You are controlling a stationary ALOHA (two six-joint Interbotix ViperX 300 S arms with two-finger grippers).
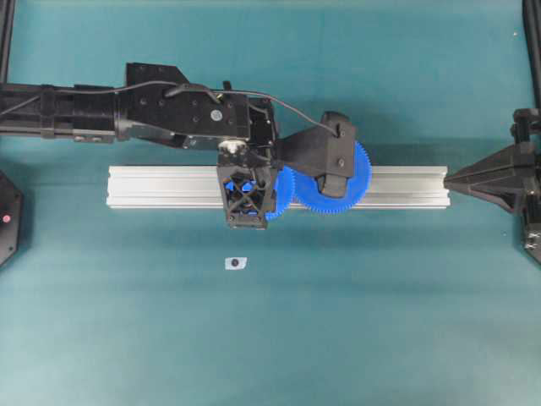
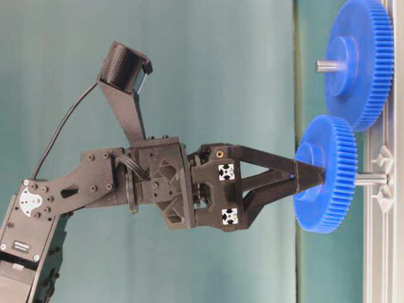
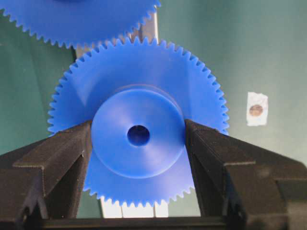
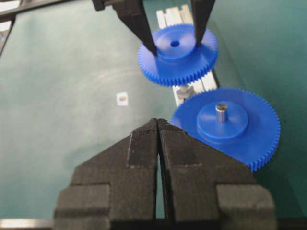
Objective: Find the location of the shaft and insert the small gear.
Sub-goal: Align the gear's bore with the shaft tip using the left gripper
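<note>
While the aluminium rail (image 1: 406, 186) lies across the green table (image 1: 380, 321) with the big gear (image 4: 225, 125) already seated on its own grey pin, the left gripper (image 3: 138, 139) pinches the small gear (image 3: 138, 136) by its raised hub, one finger on each side, and holds it above the rail just beside the big gear. The right gripper (image 4: 158, 129) sits back at the table's edge, its fingers pressed together on nothing. Insertion looks under way: in the table-level view the shaft (image 2: 371, 179) shows as a silvery pin between the small gear and the rail. Next, I judge, the gear must go straight down the shaft, teeth meshing.
</note>
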